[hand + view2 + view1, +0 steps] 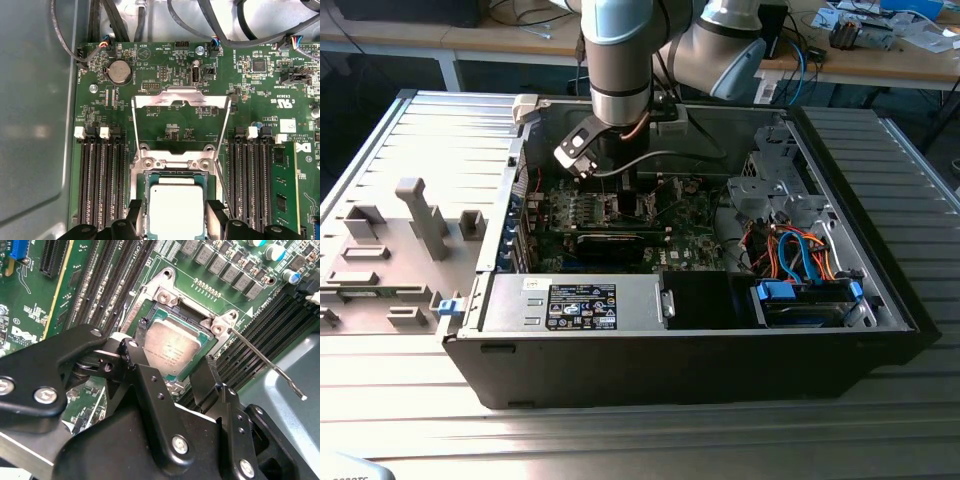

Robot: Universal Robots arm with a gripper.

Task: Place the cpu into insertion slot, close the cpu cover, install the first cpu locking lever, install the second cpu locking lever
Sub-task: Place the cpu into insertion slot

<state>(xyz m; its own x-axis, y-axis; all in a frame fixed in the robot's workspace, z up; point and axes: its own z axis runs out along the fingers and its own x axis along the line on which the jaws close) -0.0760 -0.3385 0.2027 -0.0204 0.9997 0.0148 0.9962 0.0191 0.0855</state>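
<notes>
Memory slots flank claw both sides, clear of it. cpu cover swung open just beyond claw. Thin lever rod sticks out beside claw. Jaws apart, straddling cpu. cpu sits in insertion slot, directly between jaws.

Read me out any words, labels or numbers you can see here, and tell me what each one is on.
Nothing can be quoted with confidence.
White print across the motherboard: too small to read.
White sticker on the motherboard: unreadable.
Faint marking on the cpu: too faint.
Black label on the grey metal box at the case front: blurred.
</notes>
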